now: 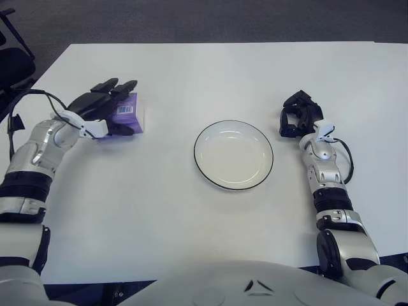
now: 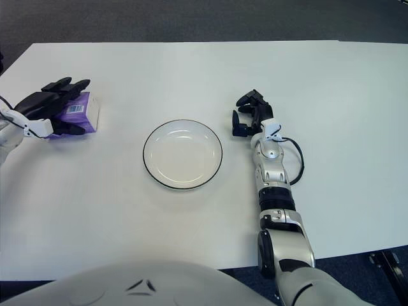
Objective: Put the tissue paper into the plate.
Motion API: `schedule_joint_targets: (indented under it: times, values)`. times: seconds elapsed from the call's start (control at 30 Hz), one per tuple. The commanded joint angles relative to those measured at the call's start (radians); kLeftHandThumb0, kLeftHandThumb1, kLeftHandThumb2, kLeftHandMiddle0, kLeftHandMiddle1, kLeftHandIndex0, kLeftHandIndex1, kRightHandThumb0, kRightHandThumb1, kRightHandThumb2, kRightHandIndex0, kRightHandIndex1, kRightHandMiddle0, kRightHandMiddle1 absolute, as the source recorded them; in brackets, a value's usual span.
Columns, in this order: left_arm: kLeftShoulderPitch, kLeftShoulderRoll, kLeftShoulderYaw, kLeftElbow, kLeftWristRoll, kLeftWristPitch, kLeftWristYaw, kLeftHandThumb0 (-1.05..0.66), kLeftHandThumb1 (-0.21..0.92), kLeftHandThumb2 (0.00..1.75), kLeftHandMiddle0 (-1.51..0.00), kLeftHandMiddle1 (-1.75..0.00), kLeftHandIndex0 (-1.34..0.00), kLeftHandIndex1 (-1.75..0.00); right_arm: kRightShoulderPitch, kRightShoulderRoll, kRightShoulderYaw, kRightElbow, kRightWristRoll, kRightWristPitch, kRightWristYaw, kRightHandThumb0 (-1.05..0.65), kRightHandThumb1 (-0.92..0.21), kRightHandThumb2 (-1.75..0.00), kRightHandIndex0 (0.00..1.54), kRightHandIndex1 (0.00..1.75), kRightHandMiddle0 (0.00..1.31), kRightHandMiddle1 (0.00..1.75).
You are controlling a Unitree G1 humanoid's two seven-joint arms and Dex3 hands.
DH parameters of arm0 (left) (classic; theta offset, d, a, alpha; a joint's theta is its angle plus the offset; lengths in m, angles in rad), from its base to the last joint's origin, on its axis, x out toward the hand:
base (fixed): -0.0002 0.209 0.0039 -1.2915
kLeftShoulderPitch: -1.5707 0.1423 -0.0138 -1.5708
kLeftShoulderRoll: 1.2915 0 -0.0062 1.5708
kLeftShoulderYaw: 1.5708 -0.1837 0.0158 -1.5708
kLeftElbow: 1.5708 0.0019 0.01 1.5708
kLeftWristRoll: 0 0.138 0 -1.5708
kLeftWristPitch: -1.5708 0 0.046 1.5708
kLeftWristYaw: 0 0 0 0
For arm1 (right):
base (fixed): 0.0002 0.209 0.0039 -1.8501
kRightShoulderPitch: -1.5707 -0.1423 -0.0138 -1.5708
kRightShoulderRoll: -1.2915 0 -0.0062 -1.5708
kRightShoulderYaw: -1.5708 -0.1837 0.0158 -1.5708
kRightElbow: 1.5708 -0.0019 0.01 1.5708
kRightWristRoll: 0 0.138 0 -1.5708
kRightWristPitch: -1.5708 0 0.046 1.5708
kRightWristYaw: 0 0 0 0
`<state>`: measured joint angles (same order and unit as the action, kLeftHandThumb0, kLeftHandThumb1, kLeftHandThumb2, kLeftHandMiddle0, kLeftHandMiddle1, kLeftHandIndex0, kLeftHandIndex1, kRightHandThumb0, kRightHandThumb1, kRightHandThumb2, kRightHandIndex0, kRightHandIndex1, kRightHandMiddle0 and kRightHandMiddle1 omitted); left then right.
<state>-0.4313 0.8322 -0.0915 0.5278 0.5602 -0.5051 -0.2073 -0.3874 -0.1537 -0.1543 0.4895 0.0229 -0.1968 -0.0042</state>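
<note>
The tissue paper is a small purple pack (image 1: 127, 113) with a white label, lying on the white table (image 1: 204, 70) at the left. My left hand (image 1: 109, 105) is over it: the black fingers (image 1: 115, 85) stretch across its top and far edge, and the thumb sits along its near side. The pack still lies on the table. The white plate (image 1: 217, 143) with a dark rim is empty and stands at the table's middle, to the right of the pack. My right hand (image 1: 297, 115) shows just right of the plate, fingers curled, holding nothing.
Dark carpet (image 1: 191, 19) lies beyond the table's far edge. A black chair (image 1: 13, 67) stands off the table's left corner. My own torso (image 1: 255, 287) fills the bottom of the view.
</note>
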Motion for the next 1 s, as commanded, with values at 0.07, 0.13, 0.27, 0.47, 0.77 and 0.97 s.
schedule_joint_targets:
  times: [0.07,0.13,0.27,0.47,0.77,0.97]
  values:
    - [-0.039,-0.009,-0.025,0.037,0.002,0.025,-0.001,-1.05,0.87,0.12,0.0,0.0,0.0,0.0,0.147,0.023,0.005,0.069,0.006,0.056,0.008,-0.01,-0.15,-1.5,0.79,1.68,0.48,1.75]
    - [-0.059,-0.017,-0.04,0.072,0.008,0.024,0.005,-1.05,0.88,0.12,0.0,0.0,0.0,0.0,0.148,0.023,0.005,0.066,0.007,0.058,0.009,-0.01,-0.15,-1.5,0.79,1.68,0.48,1.75]
    - [-0.095,-0.026,-0.066,0.14,0.01,0.005,0.006,-1.05,0.91,0.13,0.0,0.0,0.0,0.0,0.15,0.022,0.007,0.062,0.006,0.06,0.011,-0.01,-0.15,-1.5,0.78,1.69,0.48,1.75]
    - [-0.144,-0.037,-0.106,0.25,-0.002,-0.015,-0.044,-1.05,0.92,0.16,0.0,0.0,0.0,0.0,0.156,0.018,0.01,0.051,0.006,0.067,0.021,-0.01,-0.16,-1.5,0.79,1.68,0.48,1.75]
    - [-0.185,-0.032,-0.171,0.322,0.021,-0.005,-0.093,-1.05,0.92,0.19,-0.05,-0.03,0.0,0.0,0.163,0.018,0.009,0.033,0.007,0.082,0.025,-0.01,-0.15,-1.49,0.79,1.65,0.48,1.75]
    - [-0.196,-0.028,-0.193,0.333,0.019,-0.003,-0.11,-0.97,0.84,0.34,-0.06,-0.66,0.0,-0.2,0.164,0.016,0.011,0.031,0.006,0.082,0.028,-0.01,-0.15,-1.49,0.8,1.66,0.48,1.75]
